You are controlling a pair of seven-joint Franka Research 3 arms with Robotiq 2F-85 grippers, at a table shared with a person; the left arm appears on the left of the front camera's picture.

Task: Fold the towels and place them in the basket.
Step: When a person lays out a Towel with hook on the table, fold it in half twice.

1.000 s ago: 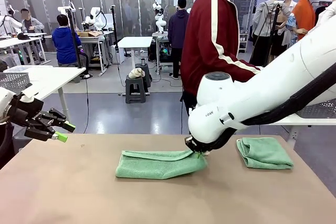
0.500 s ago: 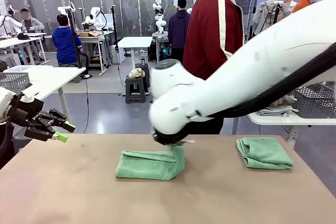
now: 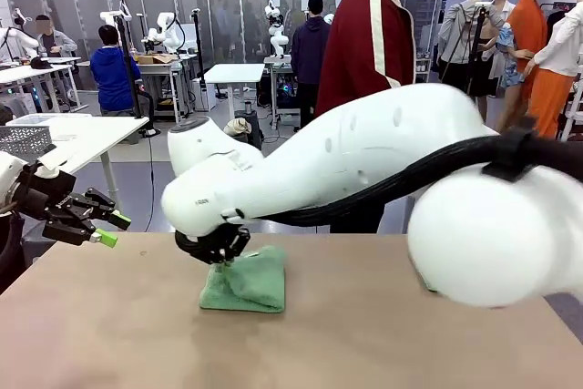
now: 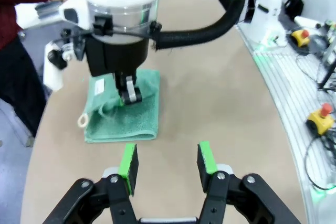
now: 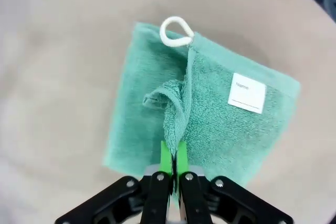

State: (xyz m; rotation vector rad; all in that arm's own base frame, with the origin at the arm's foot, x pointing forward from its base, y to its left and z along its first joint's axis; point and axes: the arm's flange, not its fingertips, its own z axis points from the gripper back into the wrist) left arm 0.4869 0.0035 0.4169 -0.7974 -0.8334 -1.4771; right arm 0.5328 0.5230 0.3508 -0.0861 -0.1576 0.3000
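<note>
Right under the right hand (image 5: 172, 162), near the middle of the tabletop (image 3: 118, 334), sits one mint-green towel (image 3: 248, 284), folded into a small rectangle. That hand reaches across from the right side and comes down on the towel's top layer. Its green pads (image 5: 166, 157) are pressed together, pinching a ridge of terry cloth that bunches up between them (you can see the wrinkle running up from the fingertips in the right wrist view). A white hanging loop (image 5: 176, 31) sticks out at the far edge of the towel, and a white label (image 5: 247, 93) lies on its top face.

Over at the left edge of the tabletop, the left hand (image 4: 167, 164) hangs in the air, well apart from the towel. Its jaws are spread about halfway with nothing between them, touching nothing.

Count as far as I can see: one towel out in the open and two hands. A sliver of green peeks out behind the right arm's big white joint in the front view, too hidden to say what it is.

A person in a dark red jacket (image 3: 369, 38) stands at the far side.
</note>
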